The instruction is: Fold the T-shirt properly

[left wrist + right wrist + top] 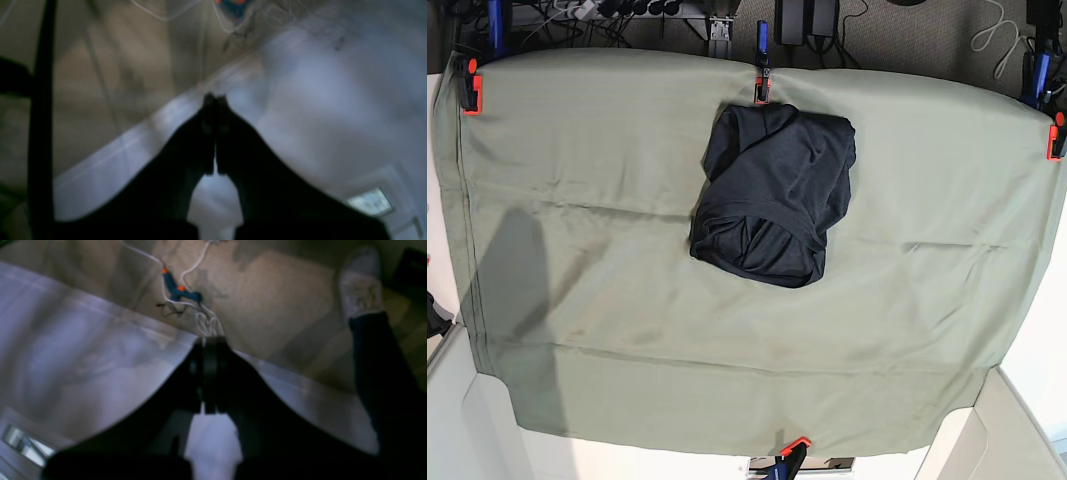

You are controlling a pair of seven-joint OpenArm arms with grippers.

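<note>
- While the T-shirt [775, 195] lies in a rumpled, roughly squarish bundle rather than flat, no proper fold is in place; it sits on the olive-green cloth [577, 150] that covers the table, in the half toward the far edge, just below the middle clamp [762, 85].
- Judgement: the step in hand is to open the bundle out. A good approach would be to find the hem or a shoulder seam, pinch one layer only, and draw it away from the middle clamp so that the body spreads flat before any fold.
- Overlapping layers and a curved band of fabric show at the near end of the bundle; the sleeves cannot be told apart there. Thin knit of this sort will likely drag its lower layers along, so a slow pull seems wise.
- Risk, as judged: a deep pinch could catch the olive-green cloth as well and pucker it against its clamps.
- Left tool [215, 100]: seen from its wrist camera with both jaws pressed together, nothing between them; beneath it lie a pale surface and floor, not the T-shirt.
- Right tool [210, 340]: likewise closed and empty, over a pale edge with floor, cables [206, 320] and a person's shoe [362, 283] beyond.
- Neither arm appears in the base view, so both are well apart from the T-shirt.
</note>
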